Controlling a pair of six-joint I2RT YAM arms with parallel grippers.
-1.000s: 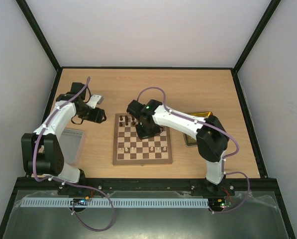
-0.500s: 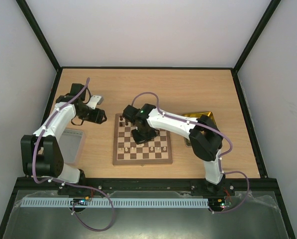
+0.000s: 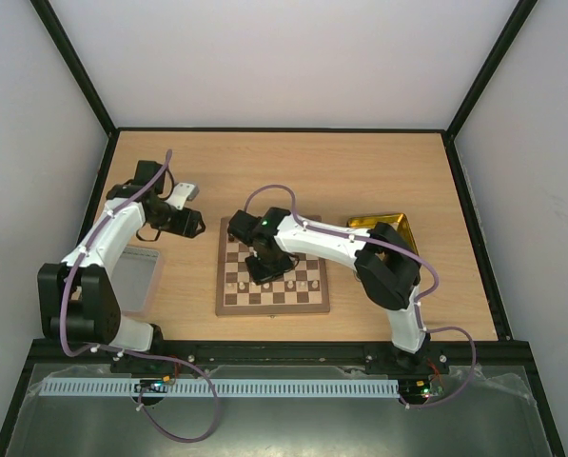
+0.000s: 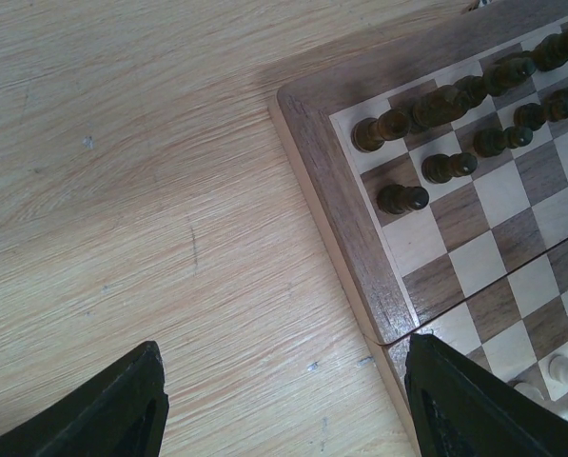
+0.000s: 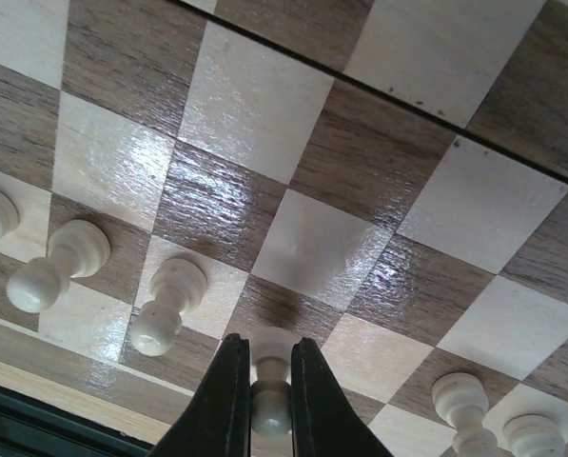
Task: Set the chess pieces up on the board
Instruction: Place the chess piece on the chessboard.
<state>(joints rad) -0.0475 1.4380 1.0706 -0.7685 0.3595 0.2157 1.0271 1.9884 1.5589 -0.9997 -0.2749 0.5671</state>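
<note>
– Two grippers in shot. What's the R gripper (image 5: pixel 262 381) doing?
– It's closed narrow on a cream pawn (image 5: pixel 269 405). Its fingers (image 5: pixel 222 400) press either side of the pawn's stem. In the top view the R gripper (image 3: pixel 264 269) sits over the chessboard (image 3: pixel 272 308), left of centre, toward the near rows.
– Is the pawn on the board or lifted?
– Its base is at a square in the second row from the board's near edge. Can't tell whether it touches.
– And the L gripper (image 3: pixel 190 225)?
– It's off the board, beyond the far-left corner, over bare table (image 3: pixel 360 171). From the wrist cam its jaws stand wide w/ nothing between them, only table and that corner of the board below.
– Where are the other pieces?
– Dark pieces (image 4: pixel 402 198) stand in two rows at the board's far-left corner. Other cream pieces (image 5: pixel 165 305) stand in the near rows, just left and right of the held pawn. The middle squares are bare.
– Anything else around the board?
– A yellow tray (image 3: pixel 383 227) lies to the board's right, partly behind the R arm. A grey lid (image 3: pixel 141 276) lies to the board's left, near the L arm base.
</note>
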